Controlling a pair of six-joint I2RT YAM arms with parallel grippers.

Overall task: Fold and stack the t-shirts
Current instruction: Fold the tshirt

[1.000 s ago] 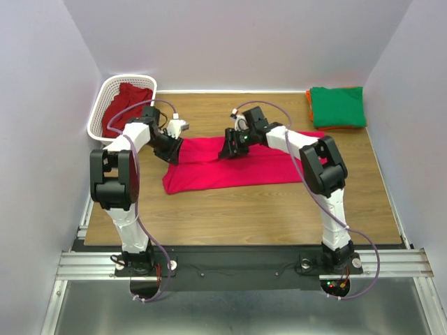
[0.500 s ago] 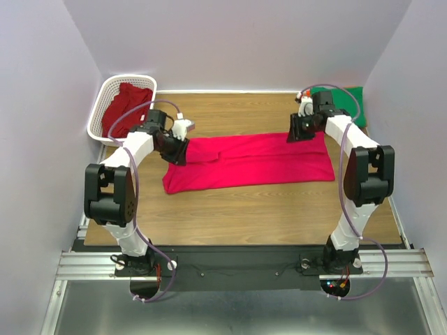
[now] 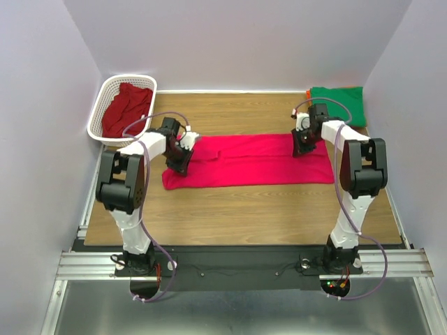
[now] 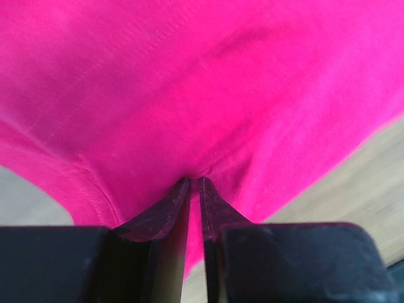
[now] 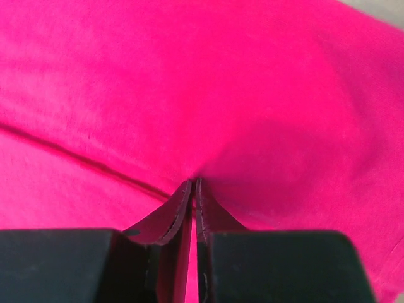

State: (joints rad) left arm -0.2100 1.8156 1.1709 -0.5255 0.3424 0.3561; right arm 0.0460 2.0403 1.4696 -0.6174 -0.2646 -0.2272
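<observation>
Here the pink-red t-shirt (image 3: 251,162) lies flat across the middle of the wooden table (image 3: 244,209), folded into a long band that runs from left to right. The left gripper (image 3: 183,155) is down on the band's left end, nearer its near edge, and the right gripper (image 3: 302,143) is down on the right end, about midway between the far and near edges. In the left wrist view the left gripper (image 4: 194,183) has its jaws nearly together, with a small pucker of pink cloth pinched at the tips. In the right wrist view the right gripper (image 5: 193,184) has its jaws drawn just as close, nipping a fold of the same cloth. The crimson t-shirt (image 3: 126,108) sits crumpled inside the white basket (image 3: 98,112) at the far left corner. At the far right corner the green t-shirt (image 3: 339,105) lies folded on top of the orange t-shirt (image 3: 308,93), of which only an edge shows.
</observation>
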